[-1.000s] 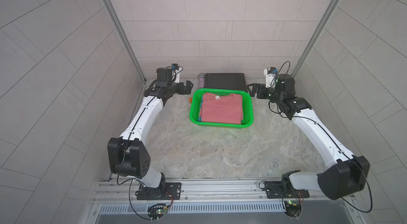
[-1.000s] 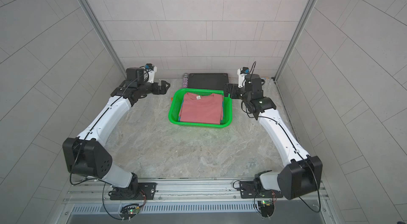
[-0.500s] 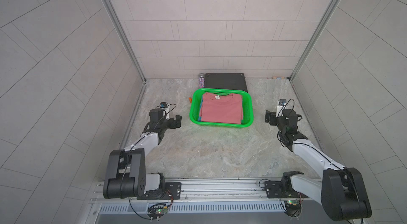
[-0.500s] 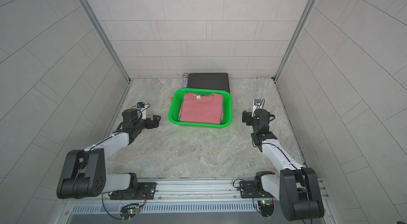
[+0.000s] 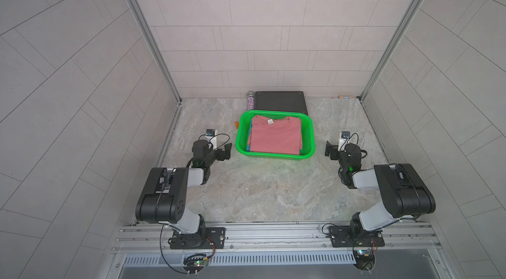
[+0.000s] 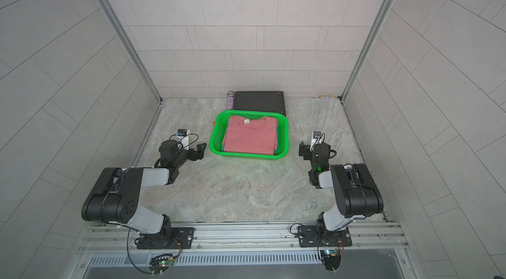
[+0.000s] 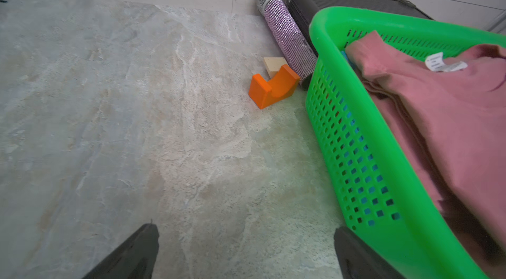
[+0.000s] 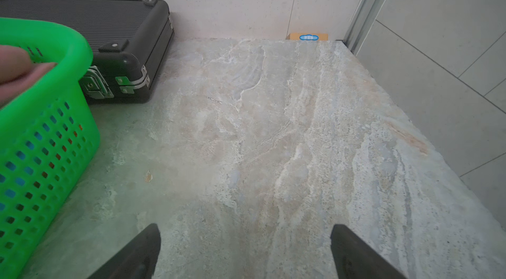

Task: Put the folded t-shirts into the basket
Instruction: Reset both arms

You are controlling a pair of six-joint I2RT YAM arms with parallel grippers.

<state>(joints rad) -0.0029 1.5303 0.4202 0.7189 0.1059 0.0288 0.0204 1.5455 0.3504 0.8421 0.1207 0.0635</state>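
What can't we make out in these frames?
- Under the pink tee: stack covered in both top views.
- Neck label print: blurred, left wrist view.
- Small box print: too small, right wrist view.
- Orange block: mostly behind the basket rim in both top views.

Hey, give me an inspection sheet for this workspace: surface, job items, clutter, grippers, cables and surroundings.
Surface: marbled tabletop, no spills seen.
Job's things: green basket holds the pink t-shirt on top; blue tee shows beneath; orange cloth shows through the mesh. No tee lies outside.
Clutter: black briefcase and glitter microphone behind the basket; orange block and beige block beside it; small cardboard box in the far corner.
Grippers: left gripper and right gripper open, empty, either side of the basket.
Cables: loops at both wrist cameras, off the basket.
Surroundings: tiled walls; aluminium rail in front.
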